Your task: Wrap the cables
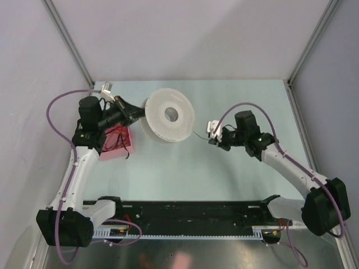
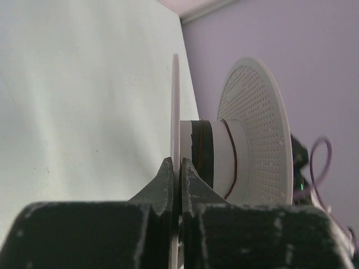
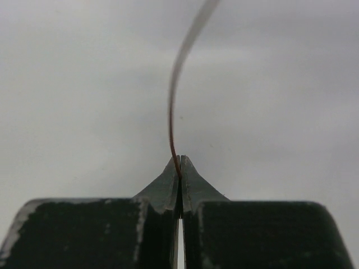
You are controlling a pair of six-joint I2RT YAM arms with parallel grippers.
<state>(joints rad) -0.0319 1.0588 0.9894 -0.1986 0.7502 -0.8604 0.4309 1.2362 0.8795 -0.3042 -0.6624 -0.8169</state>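
Note:
The pale round spool is held tilted above the table's back centre. My left gripper is shut on its near flange, the thin white rim pinched between the black fingers. On the spool's core sits a black band, with a dark red turn of cable beside it. A hair-thin dark red cable rises from my right gripper, which is shut on it. In the top view this cable runs from the spool's right side to my right gripper.
A pink box with dark strands in it lies under the left arm. A small white part sits on the left arm's wrist. A black rail spans the near edge. Walls close in on three sides.

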